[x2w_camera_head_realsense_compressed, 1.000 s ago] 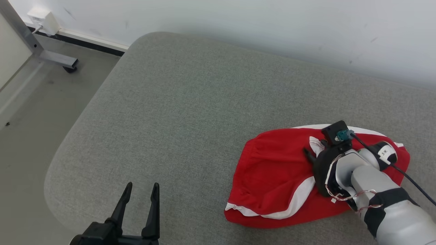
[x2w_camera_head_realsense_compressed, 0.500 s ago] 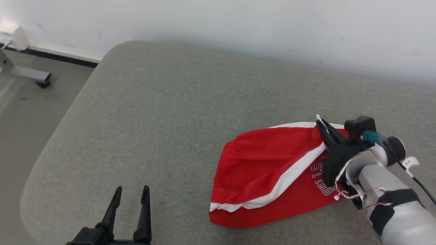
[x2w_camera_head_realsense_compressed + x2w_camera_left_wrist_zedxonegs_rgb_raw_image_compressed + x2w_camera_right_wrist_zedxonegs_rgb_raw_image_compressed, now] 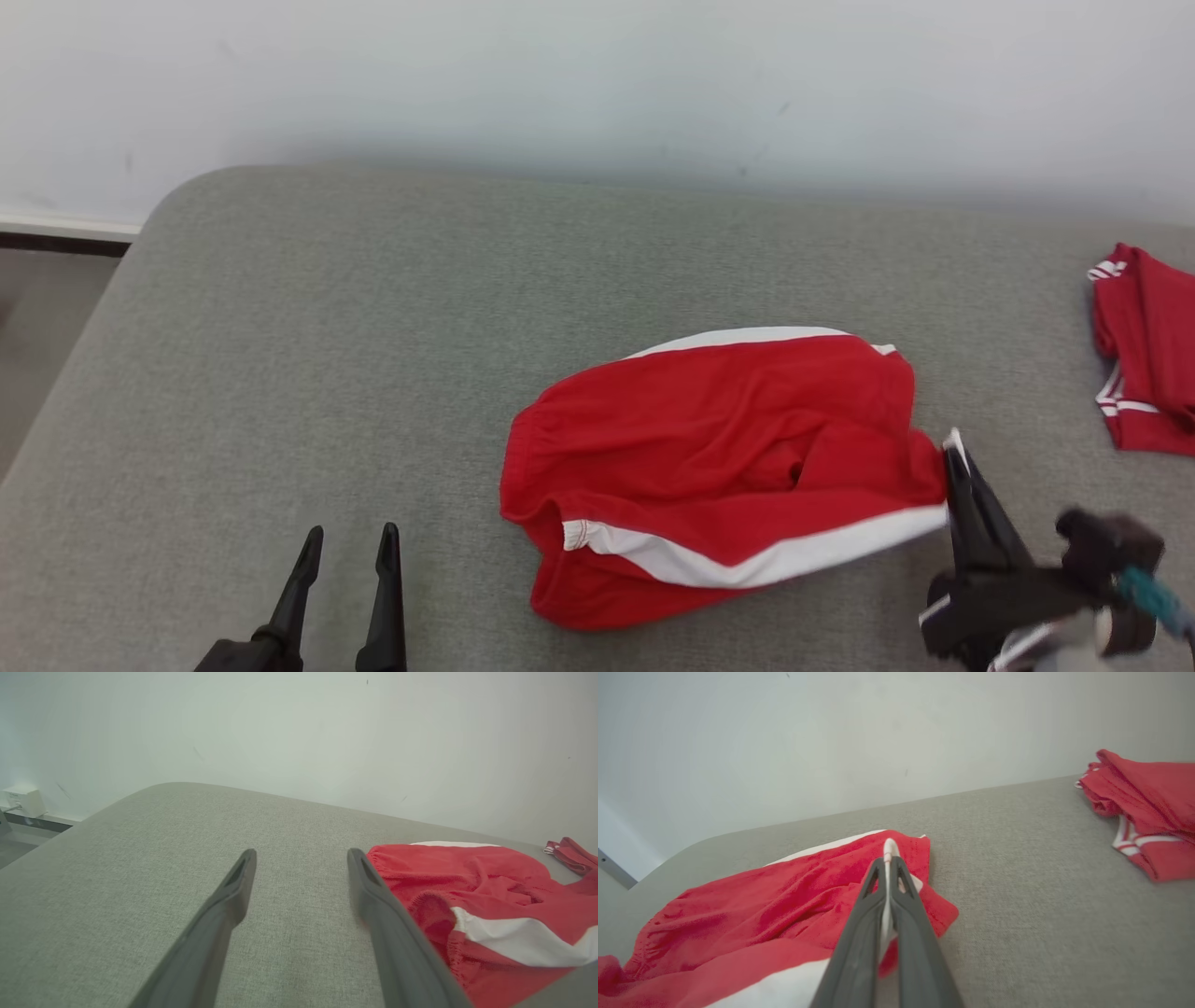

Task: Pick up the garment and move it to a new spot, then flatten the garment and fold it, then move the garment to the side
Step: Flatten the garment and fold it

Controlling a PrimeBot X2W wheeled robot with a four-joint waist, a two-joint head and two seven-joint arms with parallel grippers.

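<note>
Red cloth: the shorts [image 3: 709, 448] lie rumpled on the grey pad [image 3: 327, 327], about midway along it. A white stripe runs down the side nearest the pad's front edge.
Hem corner: the right gripper [image 3: 954, 448] has its fingers pressed together on a white scrap of hem at one end of the shorts. In the right wrist view the cloth shows pinched between them.
Front edge of the pad: the left gripper [image 3: 350, 537] hovers with its fingers parted and nothing in them. It is beside the waistband end of the shorts, not touching.
Far end of the pad: a second red garment [image 3: 1144, 345] lies well apart from the shorts.
Just changed: a second ago the right gripper was over the middle of the shorts. Half a second ago it held the white edge and lettering showed, which is now covered. The camera has also swung, bringing in the second garment.
Meaning: this looks like the spreading step, since the shorts are bunched and not yet folded.
</note>
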